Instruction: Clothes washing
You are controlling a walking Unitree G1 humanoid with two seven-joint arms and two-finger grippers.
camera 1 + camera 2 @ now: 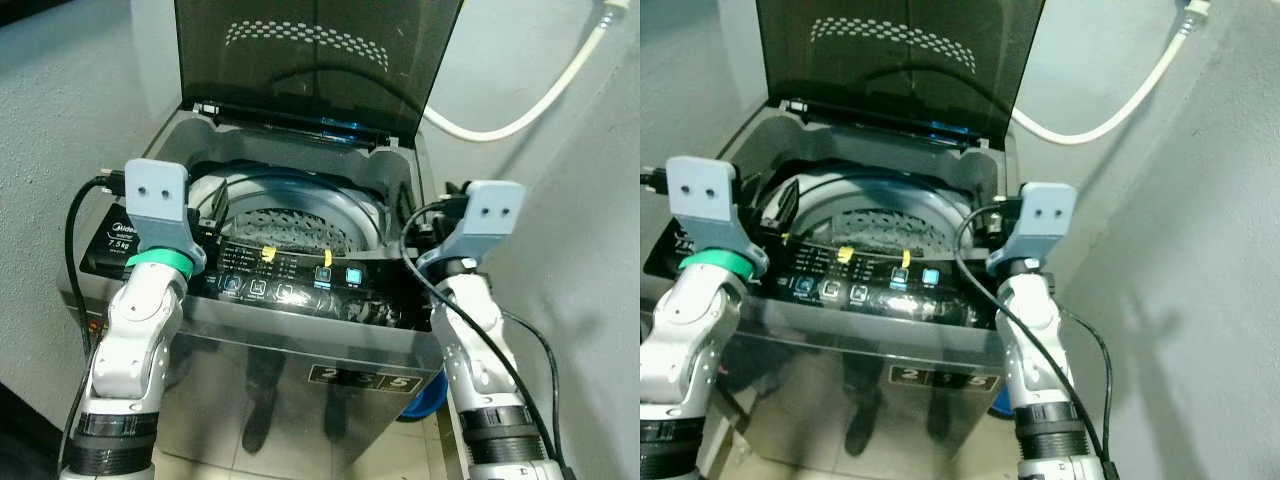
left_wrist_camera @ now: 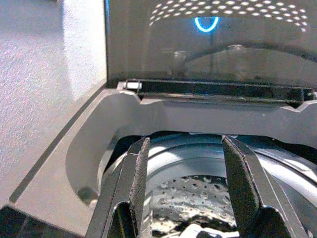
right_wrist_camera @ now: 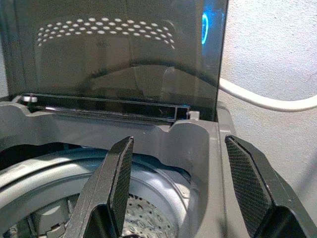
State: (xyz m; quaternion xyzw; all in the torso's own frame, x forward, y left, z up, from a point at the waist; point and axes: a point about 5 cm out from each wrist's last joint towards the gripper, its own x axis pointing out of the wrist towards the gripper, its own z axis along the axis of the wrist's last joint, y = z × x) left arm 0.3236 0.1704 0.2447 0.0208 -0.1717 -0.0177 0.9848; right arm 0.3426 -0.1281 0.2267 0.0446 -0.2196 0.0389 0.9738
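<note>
Grey plastered walls [image 1: 60,120] close in on both sides of a narrow corner, tiled floor below.

Left gripper [image 2: 185,188] — fingers [image 2: 132,183] spread wide, nothing between them, held over the front left rim of the washing machine [image 1: 290,350] and aimed across the tub toward the hinge. Right gripper [image 3: 185,191] — fingers [image 3: 115,183] likewise spread and empty, over the front right corner, aimed the same way.

Drum [image 1: 290,225]: perforated steel, visible past the fingertips in both wrist views; contents hard to make out (something pale shows low in the left wrist view, too little of it to name).

Lid [image 1: 315,60] stands upright, dark tinted, marked with an arc of pale dots. Control panel [image 1: 300,280] runs along the front edge between the two wrists, two buttons lit blue, small yellow tags just behind them.

White hose [image 1: 530,100] loops along the right wall behind the machine. Blue basin [image 1: 425,400] sits on the floor by the machine's front right corner, mostly hidden by the right arm.
</note>
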